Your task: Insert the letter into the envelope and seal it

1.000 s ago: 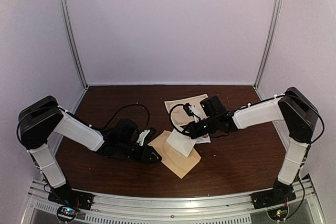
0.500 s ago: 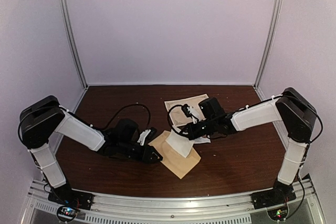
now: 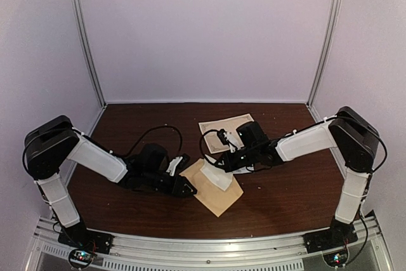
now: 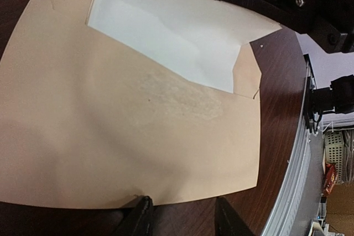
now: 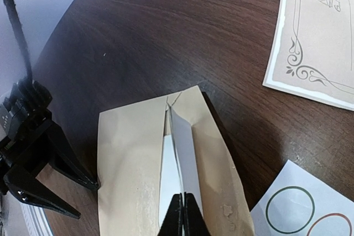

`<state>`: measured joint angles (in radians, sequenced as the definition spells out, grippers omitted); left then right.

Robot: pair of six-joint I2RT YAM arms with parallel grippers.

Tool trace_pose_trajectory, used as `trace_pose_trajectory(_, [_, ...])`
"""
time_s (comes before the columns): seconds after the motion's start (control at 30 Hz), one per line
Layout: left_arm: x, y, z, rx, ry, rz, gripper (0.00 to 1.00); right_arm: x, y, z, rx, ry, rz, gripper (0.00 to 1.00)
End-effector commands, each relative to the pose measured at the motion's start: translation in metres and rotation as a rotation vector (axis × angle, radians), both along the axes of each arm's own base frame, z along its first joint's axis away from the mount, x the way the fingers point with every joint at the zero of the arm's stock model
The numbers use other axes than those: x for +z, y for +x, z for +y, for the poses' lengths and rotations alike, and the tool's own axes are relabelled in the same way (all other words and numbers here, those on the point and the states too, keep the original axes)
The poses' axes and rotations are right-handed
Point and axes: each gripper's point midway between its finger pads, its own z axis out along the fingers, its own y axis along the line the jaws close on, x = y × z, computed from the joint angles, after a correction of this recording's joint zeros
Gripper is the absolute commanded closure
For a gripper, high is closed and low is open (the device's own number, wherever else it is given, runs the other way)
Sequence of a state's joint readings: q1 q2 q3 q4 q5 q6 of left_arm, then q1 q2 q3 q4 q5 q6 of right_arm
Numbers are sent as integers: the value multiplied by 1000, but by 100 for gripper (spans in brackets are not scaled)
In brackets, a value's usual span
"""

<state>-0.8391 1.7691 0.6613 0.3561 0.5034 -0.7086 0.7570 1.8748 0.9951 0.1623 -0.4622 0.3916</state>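
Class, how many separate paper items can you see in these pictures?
4: tan envelope at centre; white letter partly in it, held by the right claw; bordered sheet behind them; sticker card beside the envelope. More may be hidden.

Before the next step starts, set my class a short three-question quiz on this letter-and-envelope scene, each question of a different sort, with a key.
1. True or false: the right end effector is shut on the letter.
2. Where is the letter? A, over the envelope; B, in a tray; C, on the floor.
3. Fill in: the left end effector, at the envelope's edge, has its jaws ____.
Key: 1 true; 2 A; 3 open.
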Motion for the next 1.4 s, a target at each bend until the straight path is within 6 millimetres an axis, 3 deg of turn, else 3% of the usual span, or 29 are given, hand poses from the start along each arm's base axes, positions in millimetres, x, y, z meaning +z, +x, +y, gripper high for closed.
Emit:
trace_pose_trajectory(0.0, [-5,0,-2,-4,5,2,60,-6,-2,-9,-79,-23,38,100])
trace_pose_trajectory(0.17, [-5,0,-2,-4,5,2,60,1,-1,-18,-165,-1,63,100])
trace_pose_trajectory(0.4, [-4,0,-3,-5,0,0,60,9,-9,-10,-177,114,130,100])
trace_pose_trajectory(0.6, [-5,0,-3,-7,-1,1,60,-2,-14,-8,-198,148,179,100])
trace_pose_trajectory(0.83, [-5,0,-3,-7,-2,1,60,-2,-25,1,-186,199,208,100])
trace_pose_trajectory(1.37, [-5,1,-6,-13,-7,2,60,-29,-36,13,-187,52,178,100])
